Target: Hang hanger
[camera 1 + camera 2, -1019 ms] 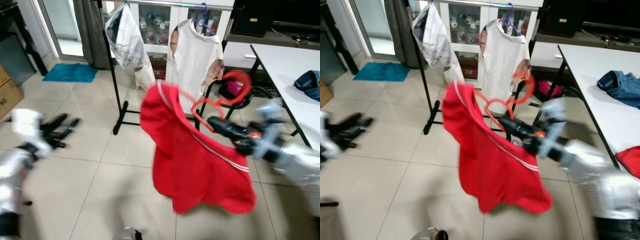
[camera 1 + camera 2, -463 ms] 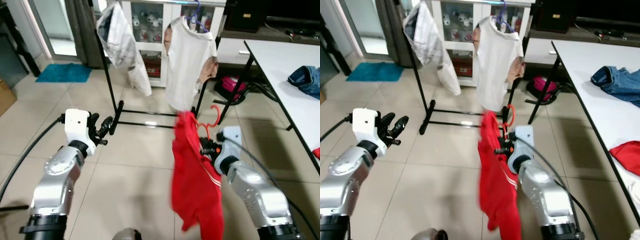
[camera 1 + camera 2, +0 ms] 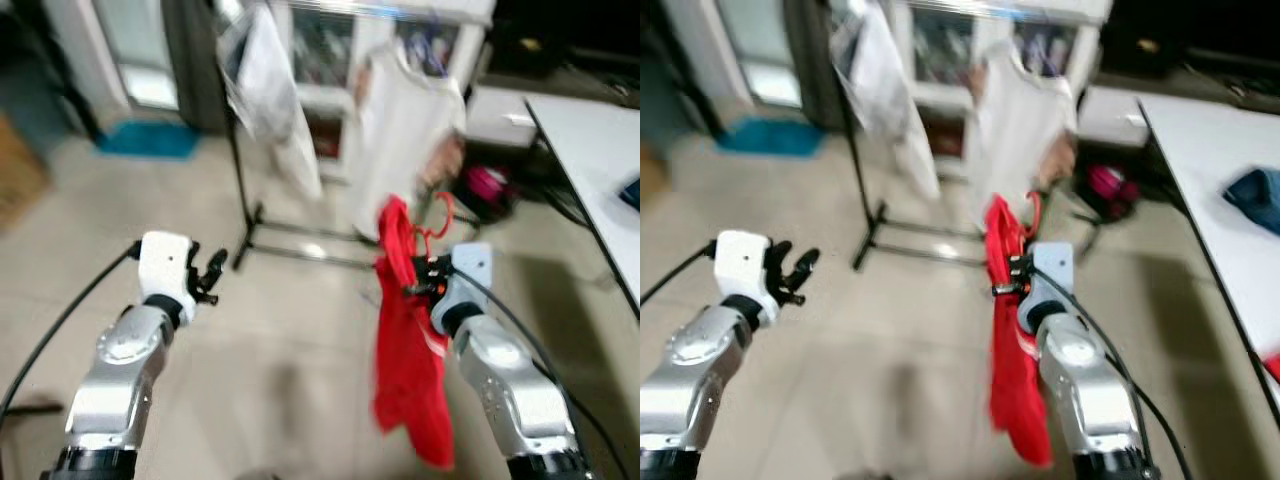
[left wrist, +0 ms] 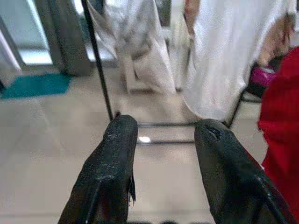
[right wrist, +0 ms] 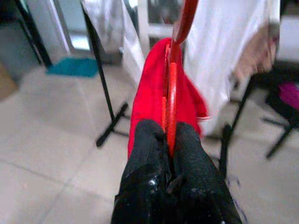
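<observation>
Before the robot, on a floor of pale glossy tiles [image 3: 280, 370], stands a clothes rack [image 3: 240, 190] of thin black tubing with a flat foot bar. From it hang a crumpled white garment [image 3: 268, 95] and a smooth white T-shirt [image 3: 405, 130], both blurred. The right gripper [image 5: 169, 149] is clenched on a red hanger [image 5: 172, 98], a slim rounded plastic rod pinched edge-on between its matte black fingers [image 5: 145, 154]. A soft red shirt [image 3: 405, 350] with thin white piping drapes from the hanger in long limp folds, held up in front of the rack just below the white T-shirt. The left gripper [image 4: 163, 154] is raised at the robot's left, well apart from the rack, its two thick rubbery fingers spread and grasping nothing. A white table [image 3: 1225, 190] edge runs along the right, with folded blue denim [image 3: 1255, 190] lying on it.
</observation>
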Available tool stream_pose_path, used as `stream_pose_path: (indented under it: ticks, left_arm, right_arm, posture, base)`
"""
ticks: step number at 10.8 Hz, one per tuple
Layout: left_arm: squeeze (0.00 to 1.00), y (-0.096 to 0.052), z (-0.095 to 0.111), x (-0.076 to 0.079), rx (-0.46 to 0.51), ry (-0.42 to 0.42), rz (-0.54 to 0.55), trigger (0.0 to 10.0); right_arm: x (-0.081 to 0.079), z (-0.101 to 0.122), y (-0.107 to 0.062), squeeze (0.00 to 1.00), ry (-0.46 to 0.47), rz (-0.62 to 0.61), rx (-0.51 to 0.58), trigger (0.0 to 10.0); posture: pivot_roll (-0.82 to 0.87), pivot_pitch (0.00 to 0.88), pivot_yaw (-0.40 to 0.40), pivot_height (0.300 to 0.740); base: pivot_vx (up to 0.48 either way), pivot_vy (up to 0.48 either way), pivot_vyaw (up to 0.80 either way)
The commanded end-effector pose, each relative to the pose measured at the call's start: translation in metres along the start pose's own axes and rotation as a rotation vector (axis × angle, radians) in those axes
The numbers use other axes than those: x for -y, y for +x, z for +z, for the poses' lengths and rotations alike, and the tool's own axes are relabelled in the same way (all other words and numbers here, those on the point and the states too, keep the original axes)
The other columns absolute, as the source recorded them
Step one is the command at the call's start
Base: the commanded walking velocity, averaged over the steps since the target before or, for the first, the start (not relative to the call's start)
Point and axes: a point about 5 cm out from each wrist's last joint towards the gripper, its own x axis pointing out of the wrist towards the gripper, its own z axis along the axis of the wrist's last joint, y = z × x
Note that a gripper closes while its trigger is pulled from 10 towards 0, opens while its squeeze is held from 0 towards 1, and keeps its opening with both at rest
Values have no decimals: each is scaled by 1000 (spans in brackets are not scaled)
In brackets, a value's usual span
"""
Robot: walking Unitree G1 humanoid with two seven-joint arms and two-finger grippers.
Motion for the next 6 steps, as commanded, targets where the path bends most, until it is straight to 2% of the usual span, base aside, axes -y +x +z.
stream_pose_path:
  ticks: [1,2,3,5,6]
  left_arm:
    - [0,2,3,8,11,-2,-22,10000]
    - [0,1,6,12,29,-8,-28,10000]
    - [0,-1,9,14,48,-34,-41,10000]
    - [0,-3,10,16,43,-14,-61,10000]
    - [0,-3,13,15,57,-8,-70,10000]
  right_arm:
    - [6,6,-4,0,7,-12,32,10000]
    - [0,3,-6,0,59,5,25,10000]
    - [-4,6,-4,0,77,18,40,10000]
    - [-4,16,0,0,86,-22,93,10000]
    - [-2,20,1,0,55,-47,104,10000]
  posture:
    - [-74,16,4,740]
    - [-74,1,-6,740]
    - [-73,0,-8,740]
    - [-58,0,-7,740]
    - [-70,0,4,740]
  base:
    - [375,0,494]
    - [375,0,669]
    - [375,0,800]
    - [375,0,800]
    - [382,0,0]
